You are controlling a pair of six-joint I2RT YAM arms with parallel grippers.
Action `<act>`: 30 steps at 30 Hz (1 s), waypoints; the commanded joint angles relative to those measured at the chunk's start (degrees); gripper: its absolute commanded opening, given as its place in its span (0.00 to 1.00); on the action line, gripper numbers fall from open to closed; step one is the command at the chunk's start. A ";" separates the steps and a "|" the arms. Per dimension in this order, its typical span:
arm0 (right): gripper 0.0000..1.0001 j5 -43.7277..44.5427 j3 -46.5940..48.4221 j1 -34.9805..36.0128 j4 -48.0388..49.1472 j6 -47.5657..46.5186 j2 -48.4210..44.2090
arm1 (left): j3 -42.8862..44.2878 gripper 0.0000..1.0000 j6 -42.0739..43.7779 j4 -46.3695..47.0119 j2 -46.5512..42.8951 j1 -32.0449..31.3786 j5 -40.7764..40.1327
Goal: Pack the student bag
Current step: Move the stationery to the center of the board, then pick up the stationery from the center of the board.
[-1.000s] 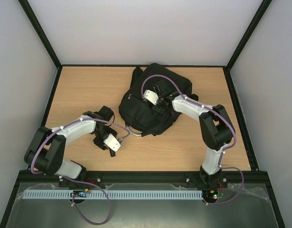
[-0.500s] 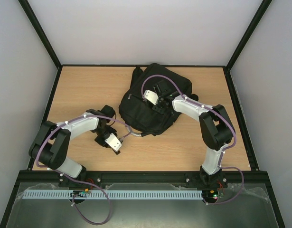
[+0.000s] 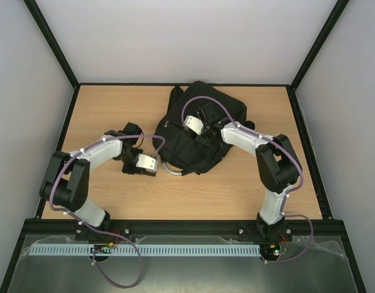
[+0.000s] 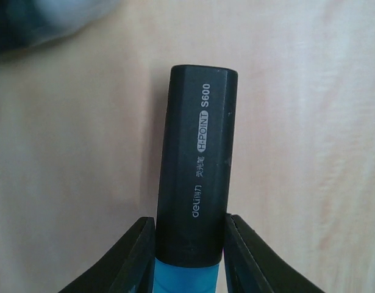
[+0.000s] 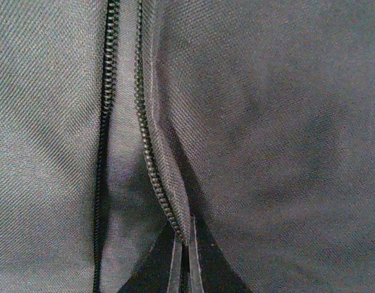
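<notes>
wooden table, student bag zip edge in right hand

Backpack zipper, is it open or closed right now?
Open. In the right wrist view the zipper on the backpack shows two rows of teeth apart, lining between them; the right end effector pinches one edge.

One student bag, one highlighter pen, two robot arms, one wooden table
</notes>
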 commanded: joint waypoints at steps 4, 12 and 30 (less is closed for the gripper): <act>0.01 -2.66 -0.35 0.95 -3.15 0.57 2.30 | 6.78 0.28 -19.23 0.69 5.96 6.70 -3.30; 0.01 -2.73 -0.92 0.95 -3.06 0.66 2.06 | 13.07 0.42 -29.31 -3.98 11.41 12.71 -2.67; 0.01 -3.11 0.14 0.95 -3.24 0.85 2.76 | 9.41 0.57 -22.32 -3.00 11.79 16.63 -2.08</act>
